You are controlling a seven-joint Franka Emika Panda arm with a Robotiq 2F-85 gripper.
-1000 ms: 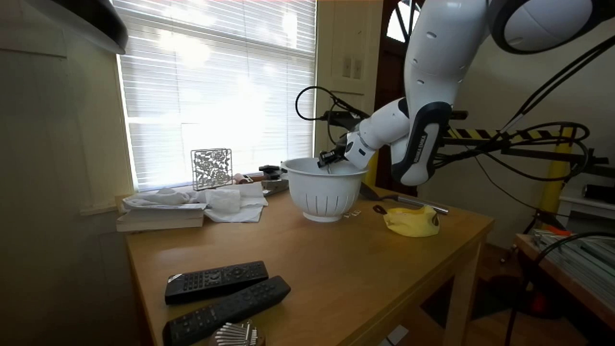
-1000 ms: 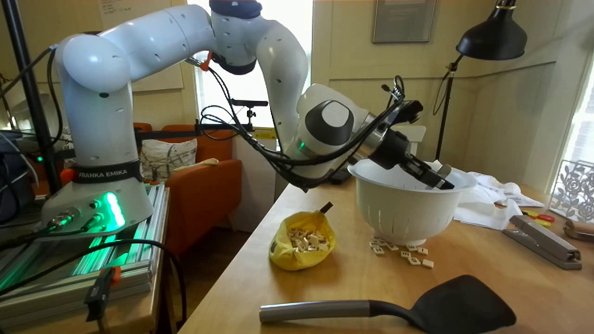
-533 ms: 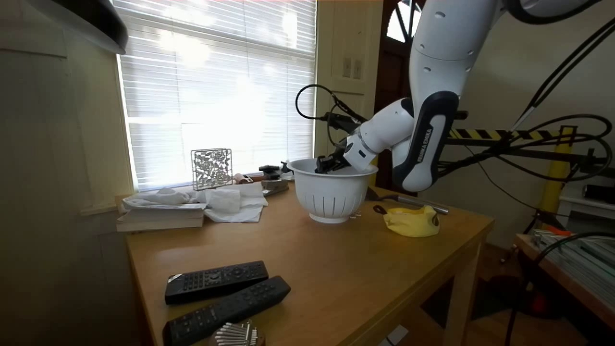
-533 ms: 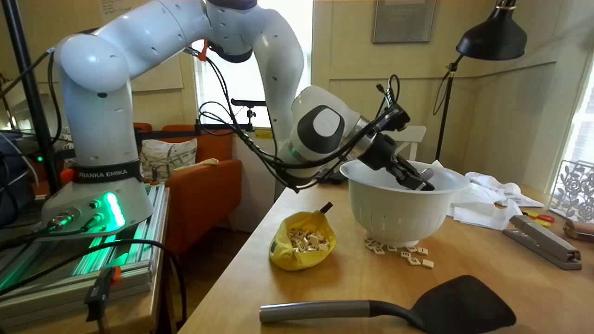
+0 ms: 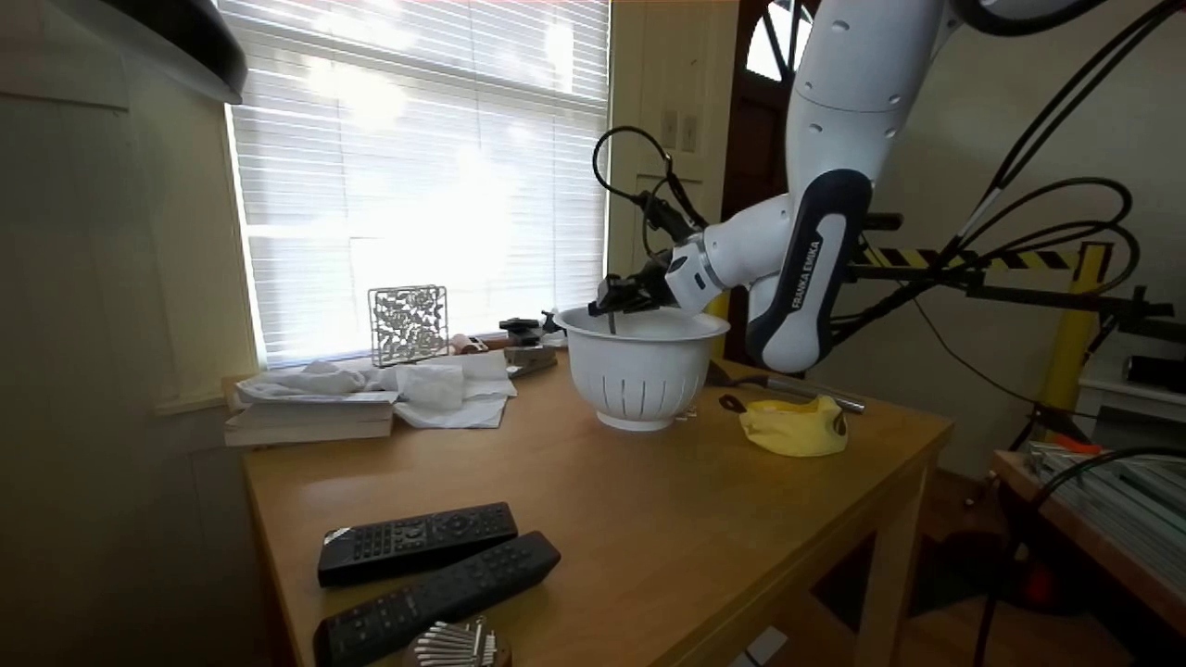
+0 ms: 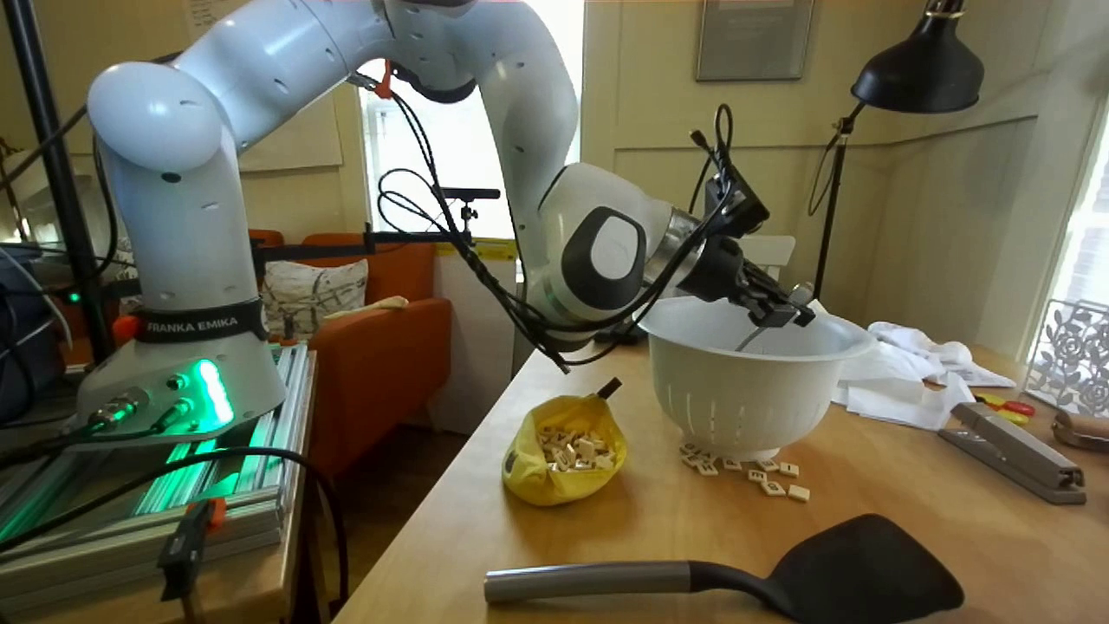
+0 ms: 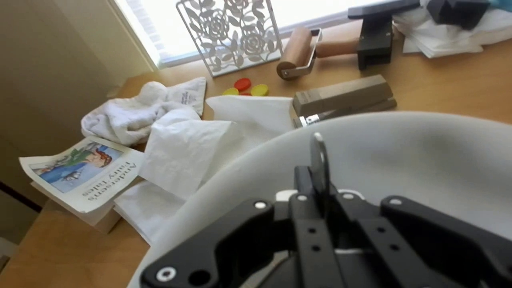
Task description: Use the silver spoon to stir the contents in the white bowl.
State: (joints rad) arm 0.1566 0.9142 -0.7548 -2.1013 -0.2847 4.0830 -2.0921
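Observation:
The white bowl [image 5: 639, 380] stands upright on the table in both exterior views [image 6: 736, 403]. Its curved inner wall [image 7: 404, 160] fills much of the wrist view. My gripper [image 6: 784, 312] is shut on the silver spoon, its fingertips at about rim height over the bowl's opening; it also shows in an exterior view [image 5: 607, 298]. A rounded shiny end of the spoon [image 6: 802, 293] sticks up above the fingers, and its thin shaft slopes down into the bowl. The rounded end shows nearly edge-on in the wrist view [image 7: 320, 160]. The bowl's contents and the spoon's lower end are hidden.
Small letter tiles [image 6: 773, 488] lie by the bowl's foot. A yellow bag of tiles [image 6: 563, 451], a black spatula [image 6: 866, 568] and a stapler [image 6: 1014, 455] are around it. White cloths and papers [image 5: 435, 387], a book [image 7: 84, 172] and black remotes [image 5: 417, 542] are also on the table.
The white bowl slid slightly toward the robot's base in the first half second, then stayed. My gripper moved that way too, then rose with the spoon, so more of the shaft shows.

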